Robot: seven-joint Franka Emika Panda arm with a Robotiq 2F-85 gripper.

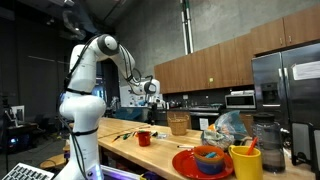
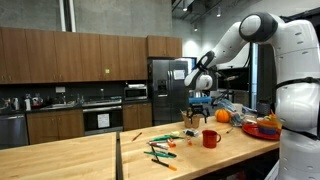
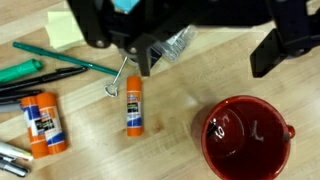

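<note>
Three glue sticks [image 3: 133, 108], red cup [image 3: 245, 140], green pens [image 3: 22, 71]

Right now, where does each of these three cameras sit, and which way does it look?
In an exterior view: off the counter's end, facing the fridge; the whole arm shows.
In an exterior view: across the counter, facing the oven; the arm enters from the picture's right.
Wrist view: on the wrist, looking straight down; only the open gripper shows, above glue sticks.
All three share the mug.

Glossy red mug [image 3: 248, 139] — plastic-looking glue stick [image 3: 133, 105] — on smooth, pale wood countertop [image 3: 170, 100].
</note>
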